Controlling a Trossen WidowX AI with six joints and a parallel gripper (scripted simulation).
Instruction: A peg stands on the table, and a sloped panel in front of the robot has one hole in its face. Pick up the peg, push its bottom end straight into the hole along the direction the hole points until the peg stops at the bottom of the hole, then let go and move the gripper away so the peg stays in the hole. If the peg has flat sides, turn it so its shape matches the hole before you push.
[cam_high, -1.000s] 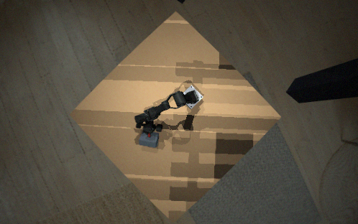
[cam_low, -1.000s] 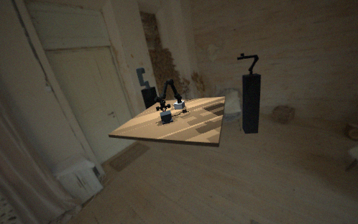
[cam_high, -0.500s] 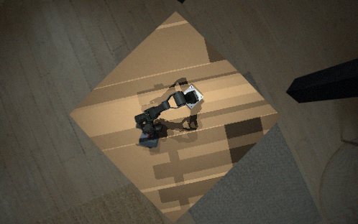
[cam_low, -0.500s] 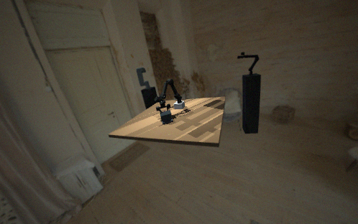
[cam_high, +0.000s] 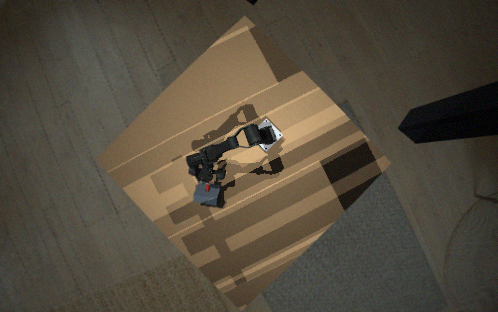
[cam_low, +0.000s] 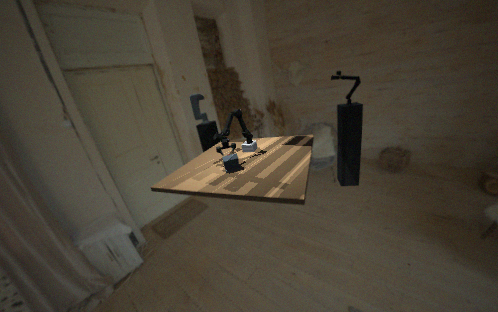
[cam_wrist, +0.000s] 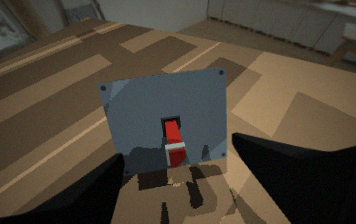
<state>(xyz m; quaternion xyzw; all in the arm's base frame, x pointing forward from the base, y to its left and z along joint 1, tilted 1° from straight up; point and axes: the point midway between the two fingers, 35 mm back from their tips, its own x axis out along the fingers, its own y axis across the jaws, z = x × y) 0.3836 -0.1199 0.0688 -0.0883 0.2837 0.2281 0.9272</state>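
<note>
The red peg has flat sides and a pale band near its free end. Its lower end is inside the square, dark-edged hole of the blue-grey sloped panel; the rest sticks out of the face. How deep it sits is hidden. My gripper is wide open and empty. In the wrist view its fingers stand on either side of the peg, clear of it.
The arm's white base stands on the wooden table, behind the panel block. Off the table, a dark pillar carries another arm. Patchy shadows lie across the table.
</note>
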